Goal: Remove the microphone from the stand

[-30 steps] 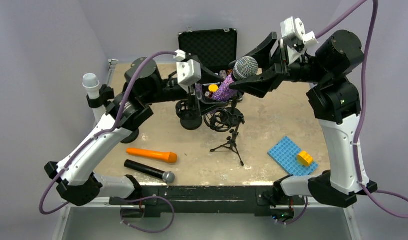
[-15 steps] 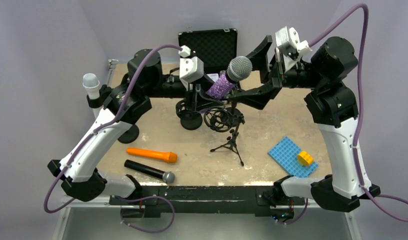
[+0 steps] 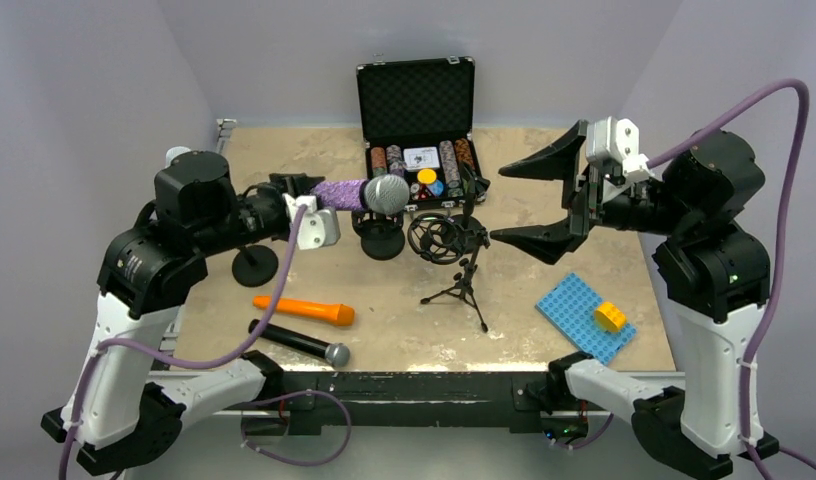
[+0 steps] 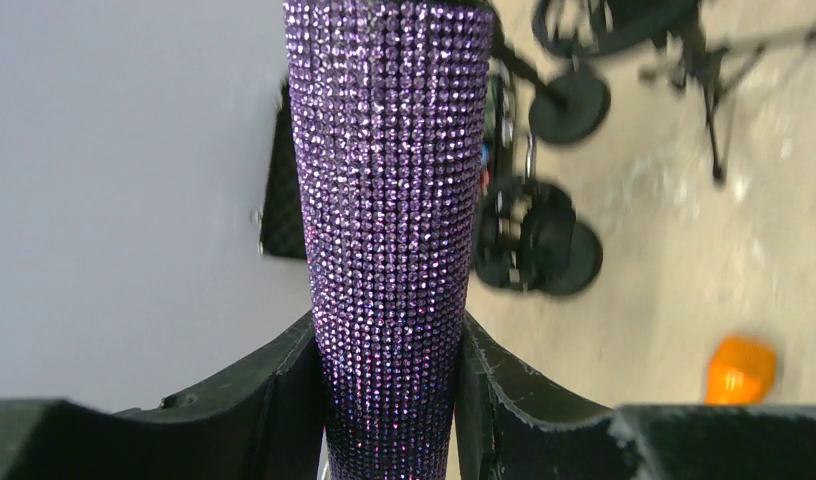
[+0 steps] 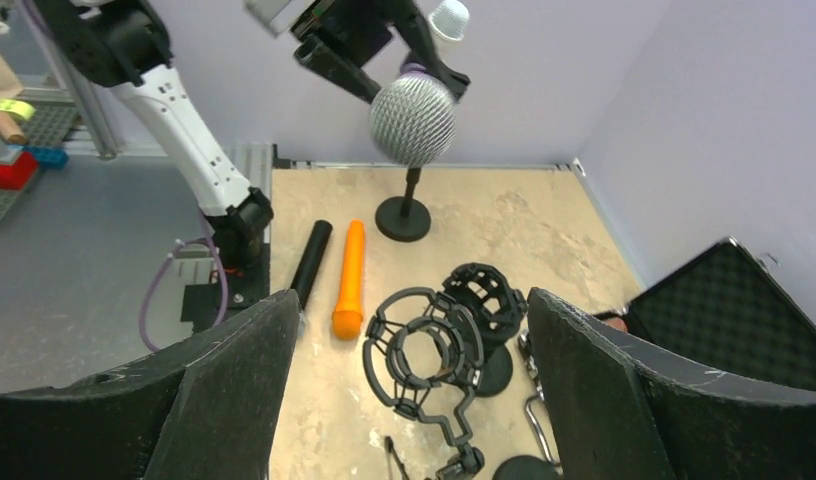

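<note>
The left end effector (image 4: 389, 335) is clamped around the handle of the purple rhinestone microphone (image 3: 349, 193), held level, away from the stand (image 3: 454, 262). The right end effector (image 3: 497, 205) gapes wide, empty.

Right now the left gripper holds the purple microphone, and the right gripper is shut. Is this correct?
No, one part is wrong: the right gripper is open and empty, as the right wrist view shows. The left gripper does hold the purple microphone.

The top camera looks down on the desk (image 3: 544, 290) from behind its near edge; both wrist cameras share the purple microphone (image 5: 412, 118), the left one very near.
</note>
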Available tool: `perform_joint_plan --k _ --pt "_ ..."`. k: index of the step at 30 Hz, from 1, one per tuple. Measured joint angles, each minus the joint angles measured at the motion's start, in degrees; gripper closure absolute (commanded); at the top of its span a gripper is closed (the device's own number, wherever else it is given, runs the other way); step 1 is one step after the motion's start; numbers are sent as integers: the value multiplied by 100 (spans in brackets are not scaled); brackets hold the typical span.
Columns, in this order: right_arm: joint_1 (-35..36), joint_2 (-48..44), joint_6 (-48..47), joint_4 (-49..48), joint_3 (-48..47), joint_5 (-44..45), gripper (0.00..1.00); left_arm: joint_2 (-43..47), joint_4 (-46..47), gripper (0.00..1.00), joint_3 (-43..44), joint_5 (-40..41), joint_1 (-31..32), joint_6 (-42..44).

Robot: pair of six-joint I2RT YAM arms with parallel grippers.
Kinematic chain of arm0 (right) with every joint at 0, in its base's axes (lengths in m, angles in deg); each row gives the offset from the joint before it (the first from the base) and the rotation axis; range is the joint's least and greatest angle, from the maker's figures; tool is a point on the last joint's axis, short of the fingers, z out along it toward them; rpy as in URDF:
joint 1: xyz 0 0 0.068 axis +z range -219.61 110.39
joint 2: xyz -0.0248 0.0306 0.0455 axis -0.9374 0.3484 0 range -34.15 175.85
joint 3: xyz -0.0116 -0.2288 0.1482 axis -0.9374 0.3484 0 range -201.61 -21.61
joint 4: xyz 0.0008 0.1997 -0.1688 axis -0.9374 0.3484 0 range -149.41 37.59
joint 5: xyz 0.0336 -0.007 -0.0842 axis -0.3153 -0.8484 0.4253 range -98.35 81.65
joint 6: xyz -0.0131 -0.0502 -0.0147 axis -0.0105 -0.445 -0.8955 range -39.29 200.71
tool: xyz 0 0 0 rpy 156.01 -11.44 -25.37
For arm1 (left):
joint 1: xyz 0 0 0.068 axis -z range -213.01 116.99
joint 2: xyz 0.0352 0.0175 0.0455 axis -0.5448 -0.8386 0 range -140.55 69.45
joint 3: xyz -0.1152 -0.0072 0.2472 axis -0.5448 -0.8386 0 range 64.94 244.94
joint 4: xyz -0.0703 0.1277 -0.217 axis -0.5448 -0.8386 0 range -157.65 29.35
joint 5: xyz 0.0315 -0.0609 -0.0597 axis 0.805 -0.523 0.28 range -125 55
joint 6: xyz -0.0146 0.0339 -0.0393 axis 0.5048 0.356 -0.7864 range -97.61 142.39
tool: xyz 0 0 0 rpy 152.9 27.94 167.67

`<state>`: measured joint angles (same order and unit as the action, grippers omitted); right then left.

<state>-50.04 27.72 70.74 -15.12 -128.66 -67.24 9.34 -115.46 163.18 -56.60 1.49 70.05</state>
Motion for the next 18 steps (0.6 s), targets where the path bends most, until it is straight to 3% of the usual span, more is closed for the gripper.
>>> perform_joint_plan --k 5,10,13,18 --pt "-302 37 -240 461 -129 127 14 127 -1596 100 -267 321 -304 1453" --pt "-389 37 -269 538 -79 195 16 184 -2697 100 -1681 402 -304 2210" --pt "-389 42 -181 544 -15 223 17 131 -2758 100 -2826 588 -304 2415" --pt "-415 35 -111 551 2 240 17 -229 -2031 100 -4448 1248 -402 2551"
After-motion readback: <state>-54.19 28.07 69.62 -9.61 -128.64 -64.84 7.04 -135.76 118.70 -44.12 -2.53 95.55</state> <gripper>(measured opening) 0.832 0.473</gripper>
